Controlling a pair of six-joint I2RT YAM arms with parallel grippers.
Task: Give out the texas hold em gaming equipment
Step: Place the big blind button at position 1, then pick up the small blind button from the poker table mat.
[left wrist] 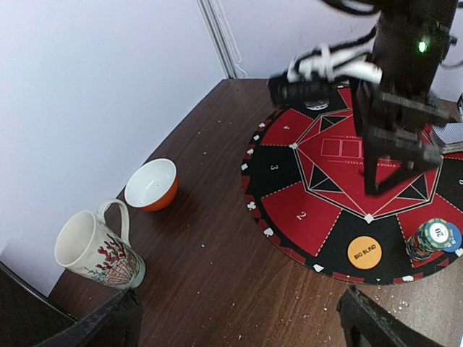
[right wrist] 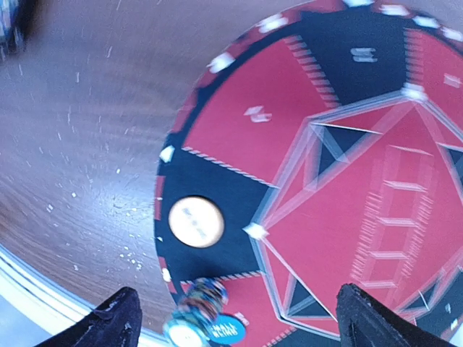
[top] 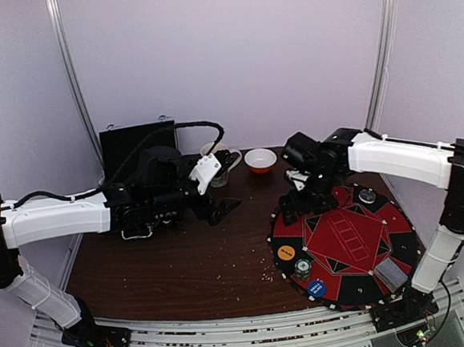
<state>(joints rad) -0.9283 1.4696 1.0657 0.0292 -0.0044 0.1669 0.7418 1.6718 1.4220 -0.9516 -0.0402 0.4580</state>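
You are between placements, by my reading. Your right claw (right wrist: 237,293) is hanging over the far-left part of the round red-and-black mat (top: 345,237), with its fingers spread wide and gripping nothing; the wrist view is showing mat, the chip stack and the blue disc between them. Your left claw (left wrist: 240,303) is likewise standing wide and empty, hovering over the bare brown surface (top: 166,259) to the left of the mat. The equipment is sitting as follows:

The orange disc (left wrist: 364,253) marked BIG BLIND is lying flat on a black wedge at the mat's left edge. The chip stack (left wrist: 432,238) is standing just beside it, on the side nearer you. The blue disc (top: 316,289) is lying near that stack at the near-left rim. The grey-backed deck (top: 388,272) is resting on the mat's near-right part, and a black disc (top: 366,197) is lying by the far rim. The patterned mug (left wrist: 94,253) and the orange-and-white bowl (left wrist: 152,184) are standing off the mat at the back of the surface, and neither is playing any part in the task.

Judgement: the marker discs are looking dealt out, while chips and cards are each sitting in one pile, so the distribution is looking partly done at most. The next move is calling for you to bring the right claw along the left edge to the chip stack, or across to the deck. You are then lowering squarely and closing on the top piece only. The stack is looking slightly uneven, so a sideways nudge is risking a topple.
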